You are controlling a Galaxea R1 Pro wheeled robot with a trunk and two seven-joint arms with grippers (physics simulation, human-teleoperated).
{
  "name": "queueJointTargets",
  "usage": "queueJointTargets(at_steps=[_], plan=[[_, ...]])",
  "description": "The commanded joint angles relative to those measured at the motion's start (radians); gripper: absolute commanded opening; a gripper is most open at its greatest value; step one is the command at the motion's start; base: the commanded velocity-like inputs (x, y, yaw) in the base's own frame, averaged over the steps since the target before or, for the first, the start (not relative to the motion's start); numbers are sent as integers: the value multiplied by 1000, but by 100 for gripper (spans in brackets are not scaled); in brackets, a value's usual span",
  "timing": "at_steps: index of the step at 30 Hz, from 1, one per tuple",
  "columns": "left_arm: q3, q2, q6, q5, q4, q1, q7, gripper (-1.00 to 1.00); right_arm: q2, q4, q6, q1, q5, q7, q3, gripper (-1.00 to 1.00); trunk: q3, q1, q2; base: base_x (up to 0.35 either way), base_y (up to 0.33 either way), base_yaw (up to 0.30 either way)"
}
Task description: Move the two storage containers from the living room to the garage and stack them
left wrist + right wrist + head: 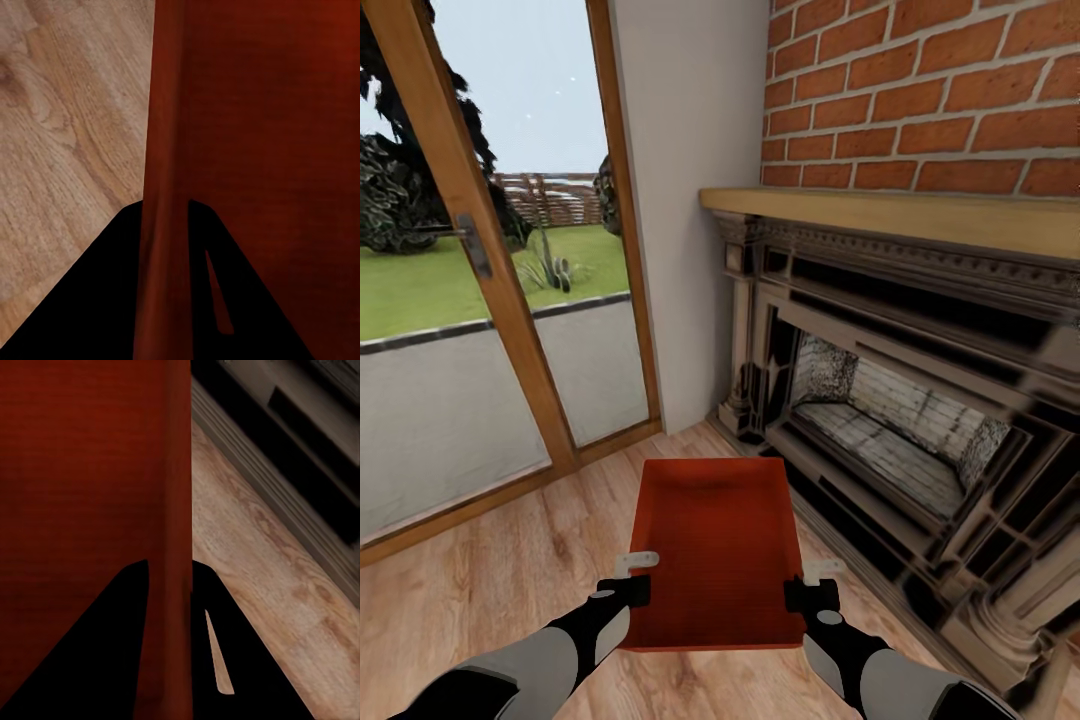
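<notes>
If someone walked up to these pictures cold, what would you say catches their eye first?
The orange-red storage container stands out first: it sits low in the middle of the head view, gripped by the left gripper and right gripper on opposite side walls above the wood plank floor. To its right is the ornate dark fireplace under a red brick chimney. On the left, a glass door opens onto a green lawn.

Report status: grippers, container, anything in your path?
Left gripper and right gripper each shut on a side wall of one storage container, held over wood floor. Fireplace close on right, glass door ahead-left.
</notes>
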Motion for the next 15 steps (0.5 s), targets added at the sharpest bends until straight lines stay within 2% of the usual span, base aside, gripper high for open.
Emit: queueJointTargets(at_steps=[1, 15], plan=[[38, 3, -9, -2, -2, -2, 68, -100, 0, 2, -1, 0, -22, 3, 26, -100, 1, 0, -1, 0, 0, 0], [38, 3, -9, -2, -3, -2, 68, -100, 0, 2, -1, 0, -22, 3, 26, -100, 22, 0, -1, 0, 0, 0]])
